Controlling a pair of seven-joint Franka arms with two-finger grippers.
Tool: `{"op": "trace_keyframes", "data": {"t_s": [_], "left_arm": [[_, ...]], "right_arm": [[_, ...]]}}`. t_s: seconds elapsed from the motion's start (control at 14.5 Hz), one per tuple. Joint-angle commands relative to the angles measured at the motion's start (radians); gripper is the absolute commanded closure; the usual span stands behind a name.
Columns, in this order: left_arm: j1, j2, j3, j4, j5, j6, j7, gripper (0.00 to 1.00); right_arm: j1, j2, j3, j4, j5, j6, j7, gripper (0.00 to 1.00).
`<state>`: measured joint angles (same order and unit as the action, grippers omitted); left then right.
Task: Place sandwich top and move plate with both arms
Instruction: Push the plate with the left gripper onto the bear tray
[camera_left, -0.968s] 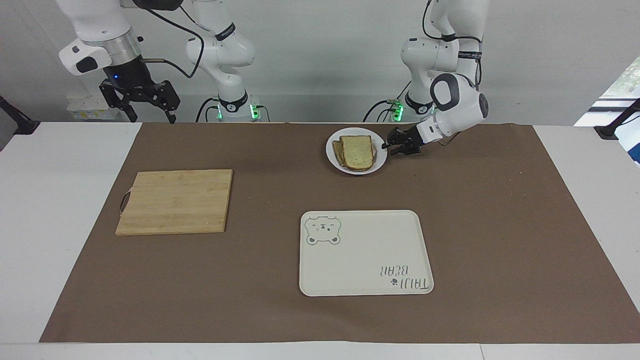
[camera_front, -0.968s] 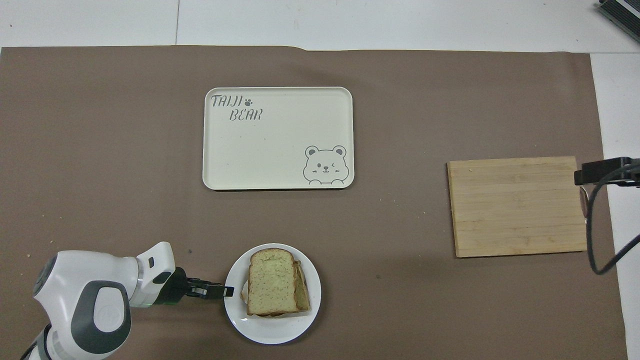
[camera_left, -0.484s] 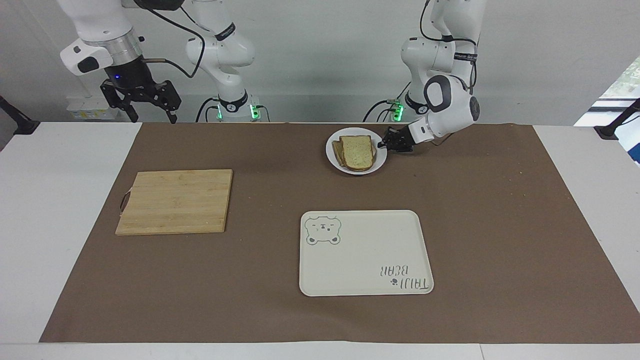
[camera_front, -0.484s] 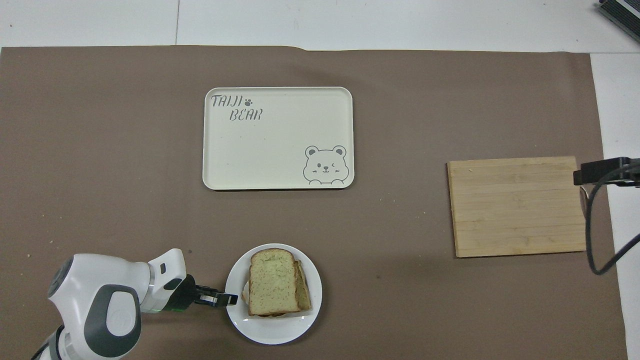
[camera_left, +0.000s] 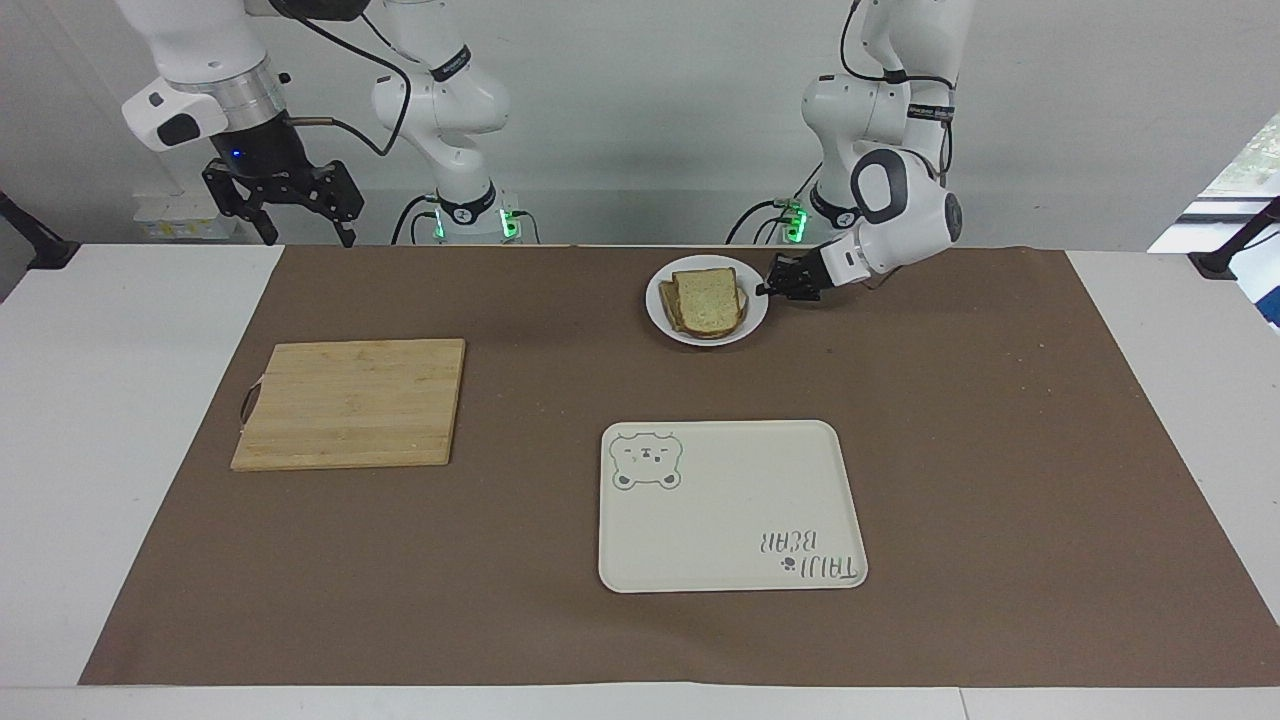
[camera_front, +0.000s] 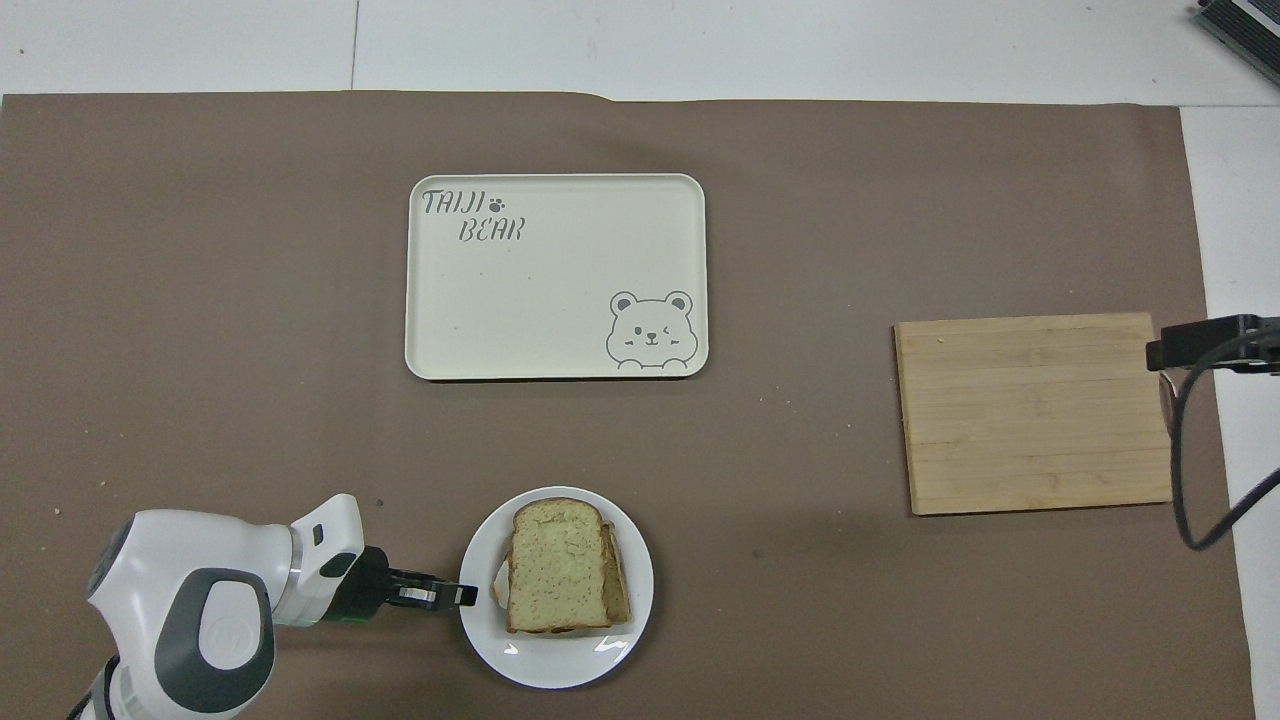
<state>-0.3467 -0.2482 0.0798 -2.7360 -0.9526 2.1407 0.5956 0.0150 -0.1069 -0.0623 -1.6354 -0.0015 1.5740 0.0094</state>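
The sandwich top (camera_left: 706, 298) (camera_front: 558, 575), a pale speckled slice with brown crust, lies on the stack of bread on the small white plate (camera_left: 705, 338) (camera_front: 550, 660), near the robots. An edge of a lower slice peeks out beside it. My left gripper (camera_left: 766, 290) (camera_front: 468, 596) reaches in low, slanting down, from the left arm's end, shut on the plate's rim. My right gripper (camera_left: 290, 225) hangs high and open over the table's edge at the right arm's end, holding nothing; that arm waits.
A cream tray with a bear drawing (camera_left: 730, 505) (camera_front: 555, 275) lies farther from the robots than the plate. A wooden cutting board (camera_left: 350, 403) (camera_front: 1035, 412) sits toward the right arm's end. A brown mat (camera_left: 1000, 450) covers the table.
My left gripper closed on the plate's rim, and the plate with its bread shifted slightly toward the right arm's end. The right arm stayed put.
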Motion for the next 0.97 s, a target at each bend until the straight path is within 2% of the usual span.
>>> {"op": "trace_keyframes", "data": {"t_s": [0.0,0.14,0.35,0.62,0.76,0.9], "left_arm": [[0.081,0.033,0.008,0.085,-0.015,-0.101,0.015,1.0],[0.176,0.094,0.008,0.203,-0.015,-0.237,0.019,1.0],[0.219,0.223,0.008,0.405,-0.018,-0.297,0.02,1.0],[0.224,0.357,0.008,0.623,-0.129,-0.271,0.004,1.0],[0.213,0.424,0.003,0.723,-0.164,-0.19,-0.008,1.0],[0.215,0.48,-0.003,0.791,-0.161,-0.16,-0.057,1.0]], "right_arm": [[0.068,-0.014,-0.065,-0.008,-0.005,-0.008,0.011,0.0],[0.046,-0.013,-0.062,-0.008,-0.005,-0.009,0.006,0.0],[0.014,-0.014,-0.036,-0.008,-0.002,-0.009,0.003,0.0],[0.023,-0.014,-0.036,-0.008,-0.002,-0.009,0.003,0.0],[0.026,-0.014,-0.036,-0.008,-0.002,-0.009,0.003,0.0],[0.025,-0.014,-0.036,-0.008,0.0,-0.009,0.003,0.0]]}}
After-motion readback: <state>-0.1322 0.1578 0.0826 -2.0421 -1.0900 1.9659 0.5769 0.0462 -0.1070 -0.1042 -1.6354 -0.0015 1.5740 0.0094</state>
